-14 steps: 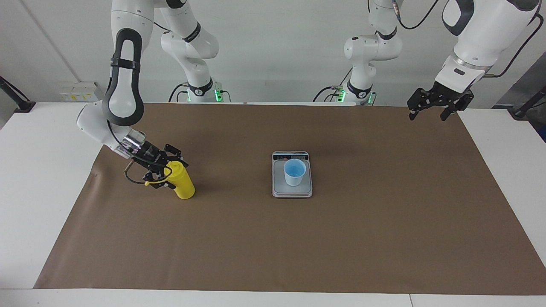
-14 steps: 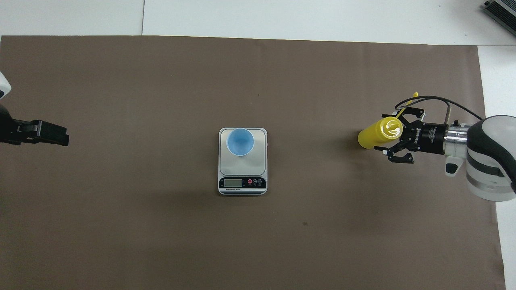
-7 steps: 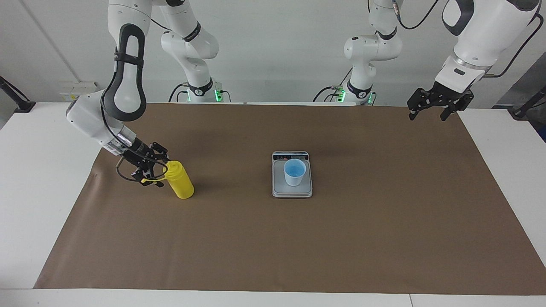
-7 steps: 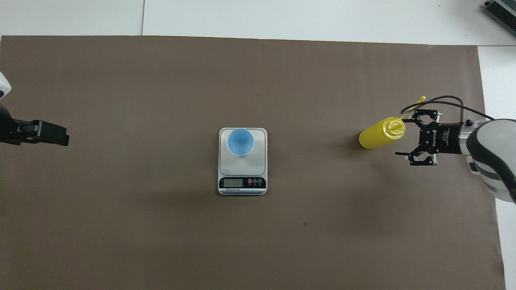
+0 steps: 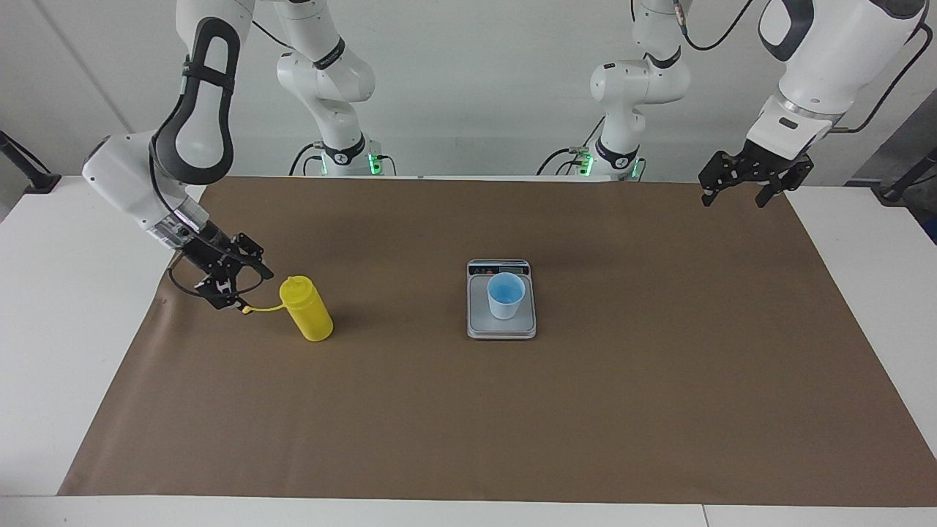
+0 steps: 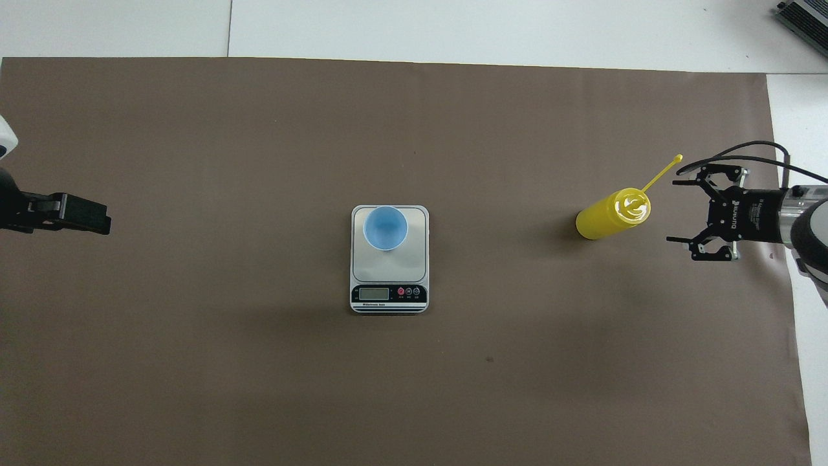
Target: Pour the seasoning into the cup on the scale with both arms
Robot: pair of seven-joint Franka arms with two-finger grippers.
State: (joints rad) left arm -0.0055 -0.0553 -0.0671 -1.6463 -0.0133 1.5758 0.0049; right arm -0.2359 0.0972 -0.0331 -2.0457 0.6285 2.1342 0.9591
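Observation:
The yellow seasoning bottle (image 5: 311, 315) stands upright on the brown mat toward the right arm's end of the table, also seen in the overhead view (image 6: 611, 213). Its cap strap (image 6: 661, 173) sticks out toward my right gripper. My right gripper (image 5: 245, 289) is open and empty, low over the mat beside the bottle and apart from it (image 6: 674, 211). The light-blue cup (image 5: 506, 295) stands on the silver scale (image 5: 501, 331) at mid-table, display strip toward the robots (image 6: 388, 293). My left gripper (image 5: 734, 199) waits open, raised over the mat's edge at the left arm's end.
A brown paper mat (image 5: 659, 410) covers most of the white table (image 5: 44, 329). The two arm bases (image 5: 344, 157) stand at the robots' edge. A grey device (image 6: 802, 16) lies at a table corner farthest from the robots.
My right gripper has drawn back from the bottle toward the right arm's end of the table. The bottle stays standing, its strap now stretched out. The left arm has not moved.

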